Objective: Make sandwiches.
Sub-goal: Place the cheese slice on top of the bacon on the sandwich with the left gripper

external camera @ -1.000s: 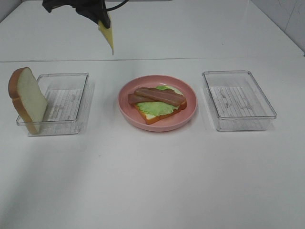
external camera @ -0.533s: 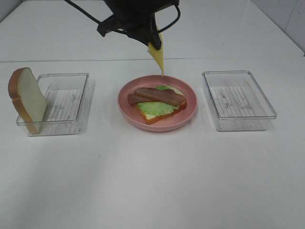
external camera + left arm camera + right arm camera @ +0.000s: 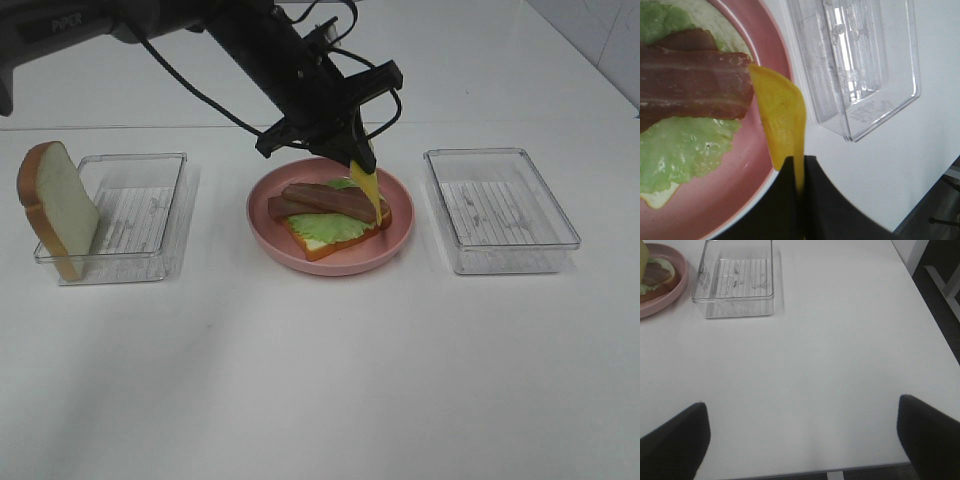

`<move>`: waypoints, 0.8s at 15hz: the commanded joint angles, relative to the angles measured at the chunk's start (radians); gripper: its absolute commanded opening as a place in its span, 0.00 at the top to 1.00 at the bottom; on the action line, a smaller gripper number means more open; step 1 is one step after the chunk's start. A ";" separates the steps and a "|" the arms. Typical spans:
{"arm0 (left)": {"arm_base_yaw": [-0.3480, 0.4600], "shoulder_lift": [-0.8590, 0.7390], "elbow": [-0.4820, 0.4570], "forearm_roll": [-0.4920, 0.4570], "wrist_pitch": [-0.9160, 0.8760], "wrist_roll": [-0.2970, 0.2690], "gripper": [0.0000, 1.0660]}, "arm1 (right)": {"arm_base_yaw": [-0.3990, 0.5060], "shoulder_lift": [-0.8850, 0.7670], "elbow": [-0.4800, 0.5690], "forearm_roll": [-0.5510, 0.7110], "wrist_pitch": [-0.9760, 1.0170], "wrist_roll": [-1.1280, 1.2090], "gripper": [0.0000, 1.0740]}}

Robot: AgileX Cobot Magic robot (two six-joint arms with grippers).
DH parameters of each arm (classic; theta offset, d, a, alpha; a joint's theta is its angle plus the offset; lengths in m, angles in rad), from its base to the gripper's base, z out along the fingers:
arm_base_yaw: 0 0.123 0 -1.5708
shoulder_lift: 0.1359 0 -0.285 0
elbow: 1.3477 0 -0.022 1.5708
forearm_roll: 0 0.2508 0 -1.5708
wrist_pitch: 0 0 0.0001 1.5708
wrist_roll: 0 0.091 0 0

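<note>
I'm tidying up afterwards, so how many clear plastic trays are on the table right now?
2. One clear tray sits left of the pink plate, with a bread slice leaning against it; the other clear tray sits right of the plate.

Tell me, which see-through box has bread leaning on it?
The clear box on the left. A white bread slice stands propped against its outer end. The clear box on the right has no bread touching it.

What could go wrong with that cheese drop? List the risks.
1. The cheese slice hangs edge-down from the shut left gripper over the right end of the bacon, so it may land folded or slide onto the pink plate instead of lying flat.
2. The bacon strips rest loosely on the lettuce; the descending cheese could nudge them off.
</note>
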 commanded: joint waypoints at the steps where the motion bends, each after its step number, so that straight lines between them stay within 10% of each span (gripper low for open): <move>1: 0.009 0.052 -0.004 -0.008 0.007 0.025 1.00 | -0.005 -0.030 0.002 -0.004 -0.011 -0.013 0.09; 12: 0.015 0.060 -0.004 0.236 -0.052 0.017 1.00 | -0.005 -0.030 0.002 -0.004 -0.011 -0.013 0.09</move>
